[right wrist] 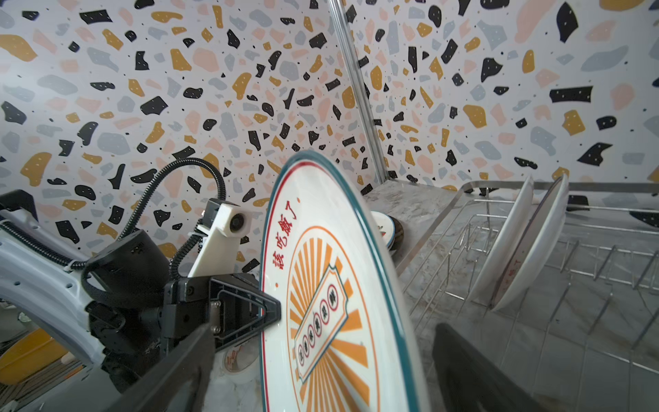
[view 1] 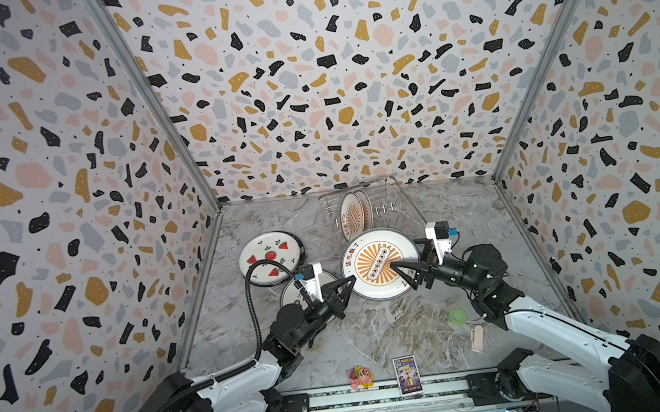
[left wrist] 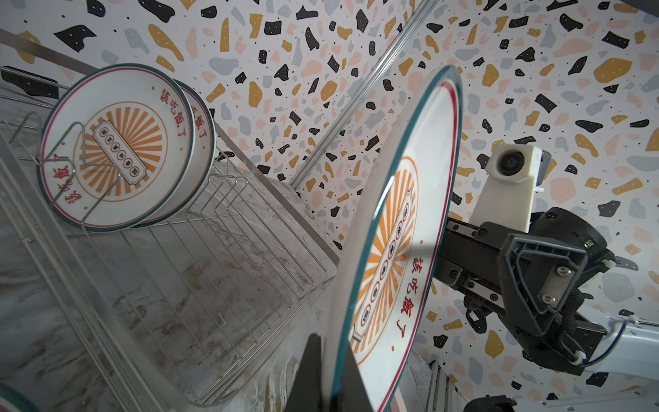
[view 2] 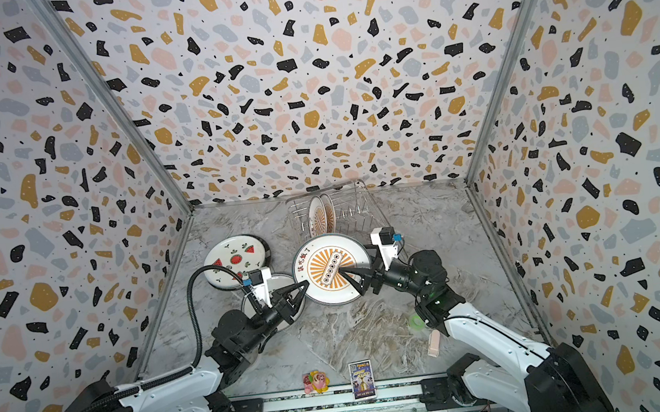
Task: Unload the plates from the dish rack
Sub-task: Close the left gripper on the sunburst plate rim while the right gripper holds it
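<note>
**Unloading: part done, by our reckoning.**

- Dish rack (view 1: 393, 208): one, silver wire, at the back of the bench (view 1: 396, 334).
- Sunburst plates in the rack (view 1: 352, 215): two, on edge among the prongs, leaning together; these are left to do.
- Held sunburst plate (view 1: 370, 248): one, out of the rack, tilted in the air just in front of it.
- Left gripper (view 1: 349, 284): jaws closed on that plate's left rim.
- Right gripper (view 1: 402, 278): jaws spread wide either side of the right rim, gripping nothing; we judge that the left arm alone carries the plate.
- Watermelon plate (view 1: 269, 257): one, flat on the bench at left, atop at least one dark-rimmed plate; how many lie under it we cannot tell.
- Red-lettered plate (view 1: 291, 294): one, flat, just beside that pile, half hidden by the left arm.
- Sundries at the front, no part of the job: green ring (view 1: 456, 316); pink piece (view 1: 477, 338); printed card (view 1: 407, 374); small toy (view 1: 361, 377); one each.
- Tally: at least three plates set down; one in transit; two to come.
</note>
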